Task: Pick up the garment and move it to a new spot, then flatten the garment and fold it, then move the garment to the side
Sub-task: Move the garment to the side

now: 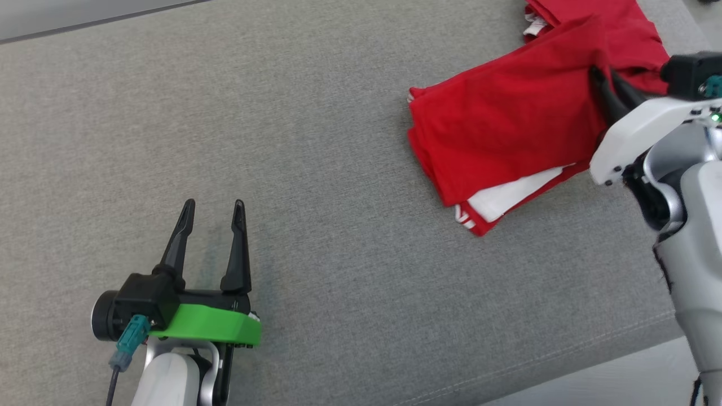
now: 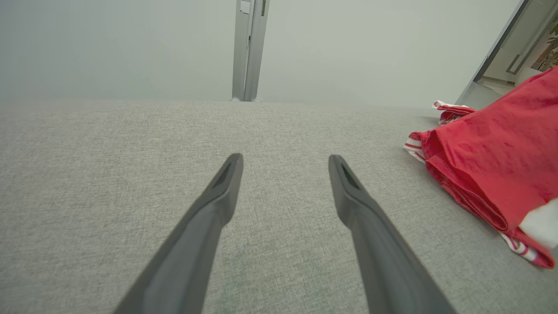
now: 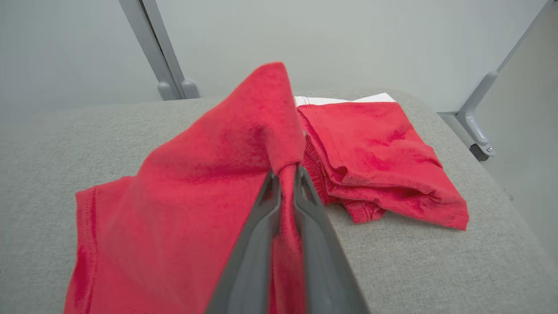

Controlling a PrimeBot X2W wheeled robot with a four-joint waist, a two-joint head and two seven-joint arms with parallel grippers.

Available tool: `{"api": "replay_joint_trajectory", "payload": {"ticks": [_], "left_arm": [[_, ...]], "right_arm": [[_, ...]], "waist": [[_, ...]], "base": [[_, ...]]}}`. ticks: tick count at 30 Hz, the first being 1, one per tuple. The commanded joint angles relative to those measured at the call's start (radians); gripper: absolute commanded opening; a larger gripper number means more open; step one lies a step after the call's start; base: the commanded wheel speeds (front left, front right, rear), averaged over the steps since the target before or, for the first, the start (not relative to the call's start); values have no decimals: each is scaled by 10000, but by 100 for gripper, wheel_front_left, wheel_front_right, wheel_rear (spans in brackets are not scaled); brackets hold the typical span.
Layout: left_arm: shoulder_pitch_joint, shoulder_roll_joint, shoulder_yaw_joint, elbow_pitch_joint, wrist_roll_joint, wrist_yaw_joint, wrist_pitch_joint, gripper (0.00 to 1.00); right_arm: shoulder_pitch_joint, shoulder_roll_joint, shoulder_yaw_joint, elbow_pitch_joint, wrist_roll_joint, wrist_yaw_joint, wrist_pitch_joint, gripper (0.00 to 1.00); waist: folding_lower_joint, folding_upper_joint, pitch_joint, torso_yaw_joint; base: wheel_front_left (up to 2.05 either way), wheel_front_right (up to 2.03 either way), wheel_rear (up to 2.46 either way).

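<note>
Right now your right gripper [image 3: 285,172] has its fingers clenched on a raised fold of the red garment [image 3: 196,174]. The right wrist view shows that pinch plainly, while the head view half hides it. Your left gripper [image 1: 214,204] hangs with its fingers spread, well apart from the cloth. The head view adds a white panel [image 1: 519,192] at the garment's near edge. The garment lies at the right end of a grey fabric cushion [image 1: 338,169], with a pale wall and a metal post [image 2: 249,48] behind.

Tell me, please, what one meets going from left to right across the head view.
Left gripper, open → bare grey fabric surface → red garment → right gripper, shut on the garment's right part.
</note>
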Motion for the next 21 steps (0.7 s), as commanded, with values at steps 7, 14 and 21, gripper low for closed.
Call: {"api": "replay_joint_trajectory", "payload": {"ticks": [7, 14, 21], "left_arm": [[82, -2, -202, -135, -267, 151, 0, 100], [-59, -5, -377, -309, -360, 260, 1, 100], [-251, -5, -412, -462, -236, 288, 1, 100]], "right_arm": [[-1326, -1219, 81, 449, -545, -16, 642, 0], [-2343, -2440, 235, 887, -652, -18, 1404, 0], [-3217, -3433, 550, 998, -729, -16, 2077, 0]], "waist": [[-1, -1, 39, 1033], [-1, -1, 377, 1461], [-1, -1, 811, 1624]], "base": [[0, 0, 0], [0, 0, 0], [0, 0, 0]]}}
